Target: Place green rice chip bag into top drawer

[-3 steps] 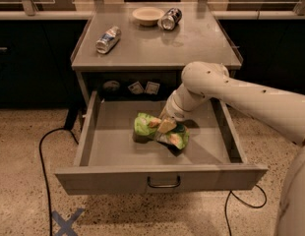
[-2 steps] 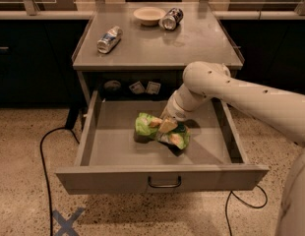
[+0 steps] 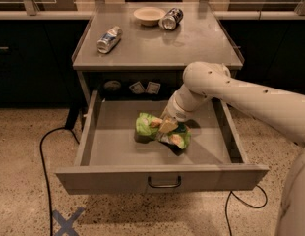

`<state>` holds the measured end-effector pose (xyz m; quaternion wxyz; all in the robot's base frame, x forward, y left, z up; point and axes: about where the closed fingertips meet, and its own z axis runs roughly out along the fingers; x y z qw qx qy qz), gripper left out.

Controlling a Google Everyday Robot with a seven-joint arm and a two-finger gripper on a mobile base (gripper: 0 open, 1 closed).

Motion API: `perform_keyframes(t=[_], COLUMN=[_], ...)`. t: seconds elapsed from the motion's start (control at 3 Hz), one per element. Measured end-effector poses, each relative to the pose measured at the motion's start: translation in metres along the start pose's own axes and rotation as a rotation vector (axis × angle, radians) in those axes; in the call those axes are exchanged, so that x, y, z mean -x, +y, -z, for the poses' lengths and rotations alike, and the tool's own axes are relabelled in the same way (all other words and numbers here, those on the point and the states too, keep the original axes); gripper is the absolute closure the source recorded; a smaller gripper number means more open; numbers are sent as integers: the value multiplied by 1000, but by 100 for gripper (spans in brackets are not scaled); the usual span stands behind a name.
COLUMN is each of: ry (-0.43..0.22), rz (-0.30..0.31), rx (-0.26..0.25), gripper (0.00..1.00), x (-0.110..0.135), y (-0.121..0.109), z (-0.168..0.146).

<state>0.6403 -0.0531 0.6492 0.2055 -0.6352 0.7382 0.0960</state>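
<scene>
The top drawer [image 3: 118,154] is pulled wide open, a grey metal tray with a small dark handle [image 3: 164,183] on its front panel. The green rice chip bag [image 3: 145,125] lies crumpled on the drawer floor, near the middle. My gripper [image 3: 167,128] reaches down into the drawer from the right on a white arm [image 3: 241,97] and sits right on the bag's middle, covering part of it.
On the table top [image 3: 192,43] above the drawer lie a silver can [image 3: 109,39] at the left, a white bowl [image 3: 149,15] and a second can [image 3: 171,18] at the back. A black cable [image 3: 44,166] runs over the speckled floor at the left.
</scene>
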Motion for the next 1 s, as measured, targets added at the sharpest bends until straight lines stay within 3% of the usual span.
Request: perform_keyframes(t=[0.33, 0.67, 1.0], ry=[0, 0, 0], rz=[0, 0, 0], rx=[0, 0, 0], gripper=[11, 0, 0], x=[0, 0, 0], y=[0, 0, 0], z=[0, 0, 0])
